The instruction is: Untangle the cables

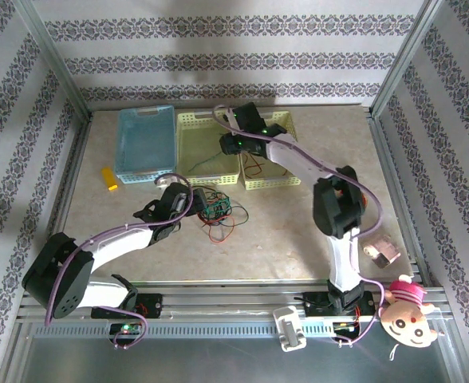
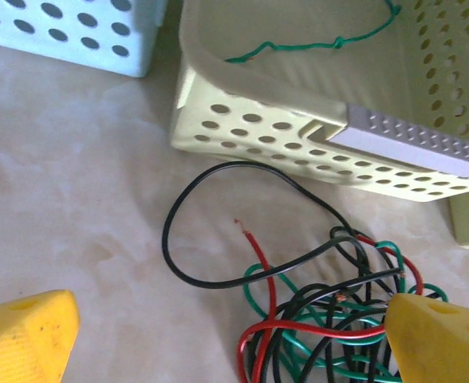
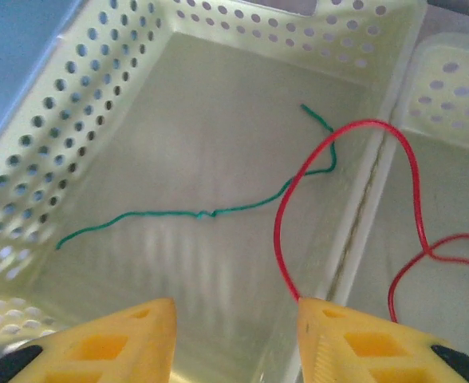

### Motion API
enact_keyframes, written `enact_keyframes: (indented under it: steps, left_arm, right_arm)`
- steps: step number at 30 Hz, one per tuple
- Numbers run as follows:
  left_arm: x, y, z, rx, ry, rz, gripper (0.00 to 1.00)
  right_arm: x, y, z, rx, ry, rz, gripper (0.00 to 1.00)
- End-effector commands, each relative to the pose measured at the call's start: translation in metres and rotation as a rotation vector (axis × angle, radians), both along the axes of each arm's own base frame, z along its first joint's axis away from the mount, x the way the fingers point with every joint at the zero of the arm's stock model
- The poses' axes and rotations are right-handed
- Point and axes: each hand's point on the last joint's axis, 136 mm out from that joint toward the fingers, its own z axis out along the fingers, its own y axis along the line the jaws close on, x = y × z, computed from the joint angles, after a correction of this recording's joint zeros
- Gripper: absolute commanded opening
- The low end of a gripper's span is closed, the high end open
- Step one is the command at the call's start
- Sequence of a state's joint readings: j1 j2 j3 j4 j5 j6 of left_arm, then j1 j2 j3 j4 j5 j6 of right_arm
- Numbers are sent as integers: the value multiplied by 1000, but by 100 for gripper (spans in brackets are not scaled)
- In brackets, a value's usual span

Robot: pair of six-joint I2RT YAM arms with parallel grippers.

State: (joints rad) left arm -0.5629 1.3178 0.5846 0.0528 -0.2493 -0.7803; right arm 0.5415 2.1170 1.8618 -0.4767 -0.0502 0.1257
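The cables lie as a tangle [image 1: 215,209] of thin red, green and black wires on the table in front of the middle yellow basket [image 1: 188,163]. In the left wrist view the tangle [image 2: 330,319] sits between my left gripper's [image 2: 230,303] open yellow fingers, close to the right finger [image 2: 442,339]. My right gripper [image 3: 234,307] hangs open above the middle basket's floor. One green wire [image 3: 202,214] lies loose there. A red wire [image 3: 286,215] rises from behind the right finger [image 3: 370,343] and loops over the wall into the neighbouring basket.
A blue basket [image 1: 147,144] stands at the back left and a second yellow basket [image 1: 286,171] at the right. A small yellow block [image 1: 108,178] lies at the left. A pink object [image 1: 382,251] and a doll [image 1: 406,307] sit near the right arm's base.
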Motion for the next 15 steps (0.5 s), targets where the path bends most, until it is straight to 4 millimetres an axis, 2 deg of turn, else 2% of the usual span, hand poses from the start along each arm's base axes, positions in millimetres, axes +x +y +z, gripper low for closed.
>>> enact_keyframes:
  steps: [1,8,15]
  left_arm:
    - [-8,11,-9,24,33,39,98]
    - [-9,8,-16,13,58,28,99]
    - [-12,11,-16,17,56,27,99]
  right_arm:
    - [2,-10,-27,-168,72,-3,43]
    - [24,0,-38,-226,38,2,42]
    - [29,6,-58,-250,61,19,40]
